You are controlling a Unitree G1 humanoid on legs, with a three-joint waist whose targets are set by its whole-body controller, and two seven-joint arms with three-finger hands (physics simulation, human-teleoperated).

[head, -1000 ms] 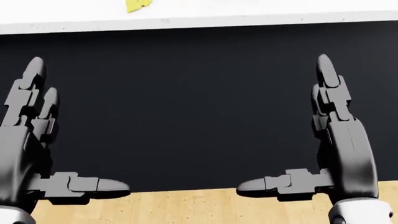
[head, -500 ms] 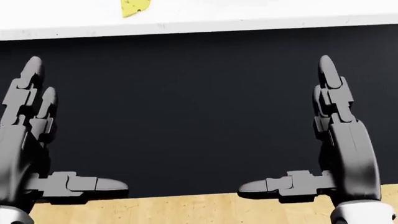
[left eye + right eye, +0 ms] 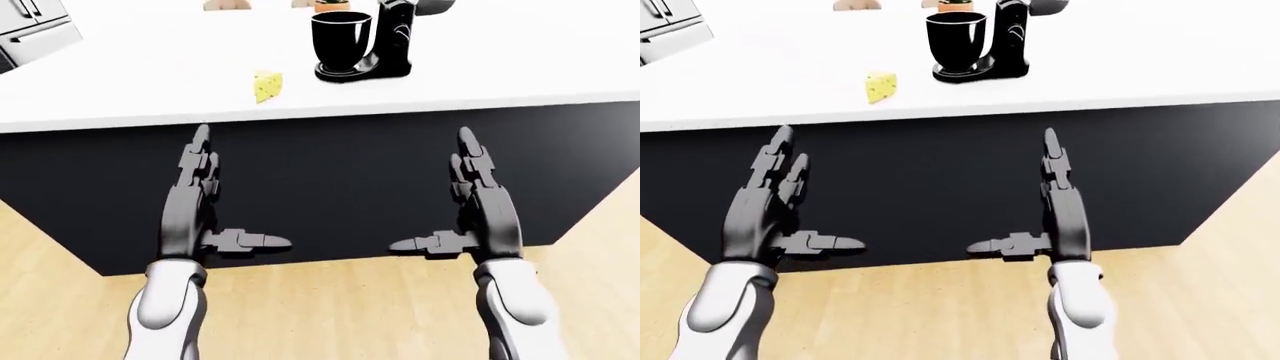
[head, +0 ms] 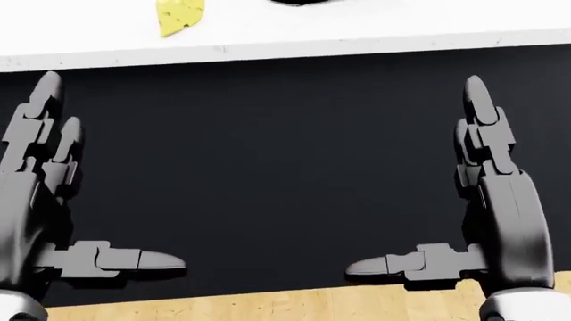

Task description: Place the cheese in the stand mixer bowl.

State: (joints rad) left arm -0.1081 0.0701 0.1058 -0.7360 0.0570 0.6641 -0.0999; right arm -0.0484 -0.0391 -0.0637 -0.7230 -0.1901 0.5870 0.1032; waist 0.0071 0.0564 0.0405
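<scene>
A yellow cheese wedge lies on the white counter top, left of the middle in the left-eye view. It also shows at the top left of the head view. A black stand mixer with its black bowl stands further up and right of the cheese. My left hand and right hand are both open and empty, held low before the counter's black side, well below the cheese.
The counter's black side panel fills the middle of the views. Wooden floor lies below. A steel appliance stands at the top left. Some small things stand at the counter's upper edge behind the mixer.
The whole head view has shifted down a little: the counter edge and cheese sit lower and more of the cheese shows. The camera moved. Both hands stay open.
</scene>
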